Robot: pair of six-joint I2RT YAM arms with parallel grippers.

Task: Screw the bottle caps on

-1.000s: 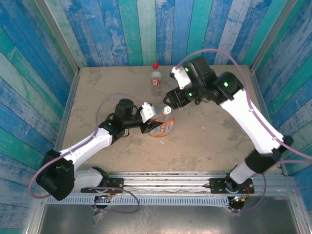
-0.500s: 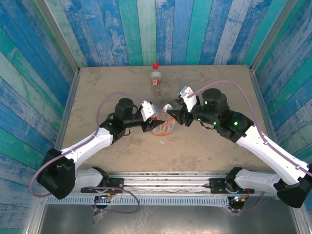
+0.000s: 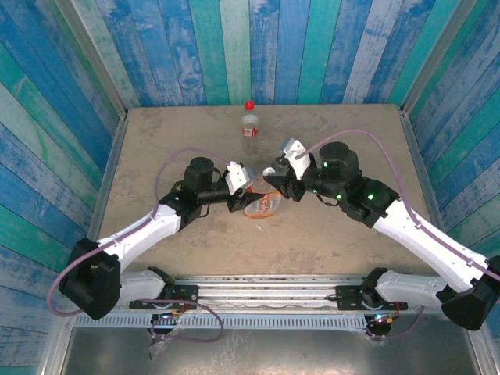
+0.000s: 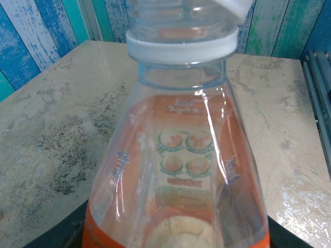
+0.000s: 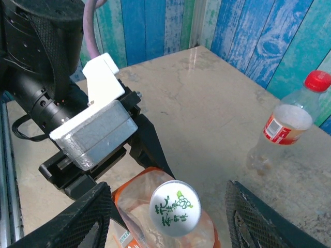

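Squarely mid-table: gripping the wide bottle (image 4: 176,170), bracketing its white cap (image 5: 175,208).
Nearest, clamps the left gripper (image 3: 237,195) shut on the orange-labelled lower part of the wide bottle, over the table (image 3: 344,226). Just beyond, brackets the white cap with the right gripper (image 3: 273,181), jaws standing open, one finger on each side and apart from the cap. Shows that cap sitting askew on the bottle's mouth, above the white neck ring (image 4: 181,49). Farthest, by the back wall (image 3: 234,47), finds the slim bottle (image 3: 249,125) upright and well apart, red cap (image 3: 249,105) on top.
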